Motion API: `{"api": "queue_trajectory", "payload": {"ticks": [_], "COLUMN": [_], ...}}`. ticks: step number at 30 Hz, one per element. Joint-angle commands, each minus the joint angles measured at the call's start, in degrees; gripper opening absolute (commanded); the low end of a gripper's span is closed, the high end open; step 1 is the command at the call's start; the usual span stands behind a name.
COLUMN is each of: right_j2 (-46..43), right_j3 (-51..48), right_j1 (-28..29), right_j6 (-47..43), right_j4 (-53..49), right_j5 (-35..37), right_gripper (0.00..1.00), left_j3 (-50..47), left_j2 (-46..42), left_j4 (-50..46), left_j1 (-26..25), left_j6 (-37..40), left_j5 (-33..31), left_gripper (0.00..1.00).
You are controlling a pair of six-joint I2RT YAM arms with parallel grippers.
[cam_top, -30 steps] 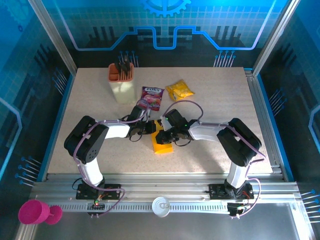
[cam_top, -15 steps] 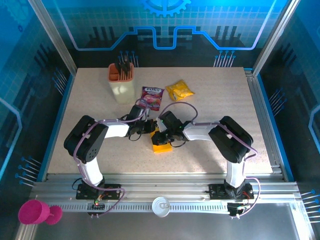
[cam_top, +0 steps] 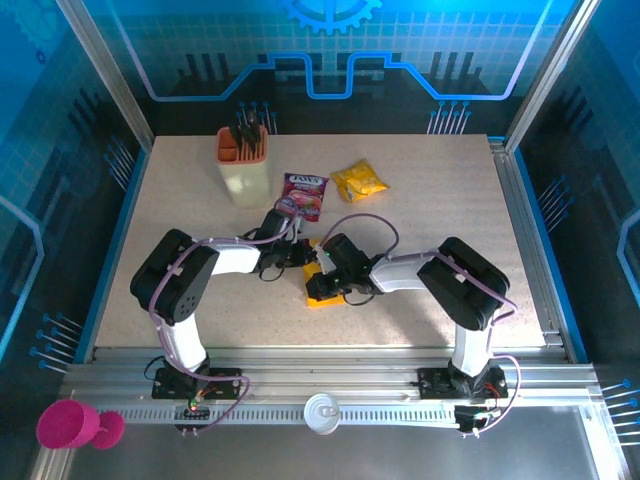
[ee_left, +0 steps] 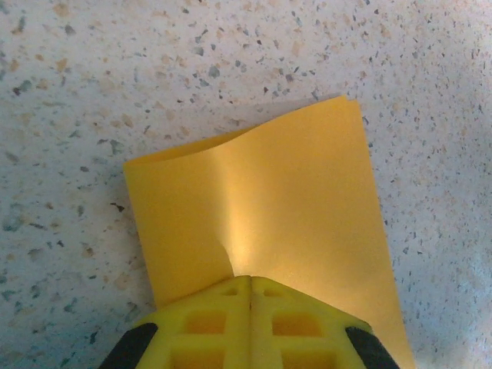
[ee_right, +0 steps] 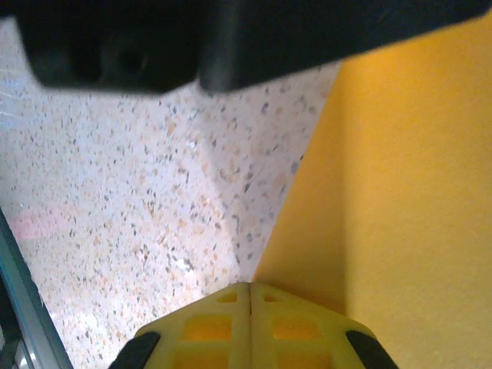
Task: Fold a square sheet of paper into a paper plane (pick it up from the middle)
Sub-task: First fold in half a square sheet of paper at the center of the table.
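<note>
A: From above, where is the square sheet of paper (cam_top: 322,294) found?

B: It is seen creased narrower and lying on the speckled table (cam_top: 450,200), near the middle, just in front of the purple packet (cam_top: 304,194). The yellow snack packet (cam_top: 359,180) and the beige holder (cam_top: 243,168) are set farther back, apart from it.

A: And the arms?

B: The left gripper (cam_top: 303,256) and the right gripper (cam_top: 326,270) are found close beside each other over the sheet, much of which is covered by them. How the fingers stand cannot be made out from there.

A: What is shown by the left wrist camera?

B: The yellow fingers (ee_left: 207,327) are closed tight, with no gap left at the seam. Their tips are set on the near part of the sheet, where a small pucker is raised. Whether any paper is nipped between them cannot be told. The far edge is seen bowed, with a shadow under it.

A: And by the right wrist camera?

B: Those fingers (ee_right: 192,338) are likewise pressed seam to seam and placed at the sheet's edge, with bare table to their left. A dark blurred body (ee_right: 231,38) is seen across the top.
</note>
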Motion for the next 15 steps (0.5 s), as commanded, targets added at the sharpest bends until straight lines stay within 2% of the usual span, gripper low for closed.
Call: {"api": "queue_trajectory", "payload": {"ticks": [1, 9, 15], "right_j2": [-1.4, -3.5, -8.9], "right_j3": [-2.1, -4.4, -6.0], "right_j1": [3.0, 4.8, 2.9], "right_j6": [-1.9, -2.9, -2.5], "right_j4": [-7.2, -9.3, -10.1], "right_j5": [-0.9, -0.4, -2.2], "right_gripper": [0.00, 0.00, 0.00], "left_j3": [-0.5, -0.5, -0.5], "left_j2": [3.2, 3.3, 3.1], "left_j4": [-4.9, -5.0, -4.7], "left_j1": [-0.2, -0.2, -0.2], "left_j6": [1.0, 1.3, 1.1], "left_j5": [-2.0, -1.9, -1.5], "left_gripper": [0.00, 0.00, 0.00]}}
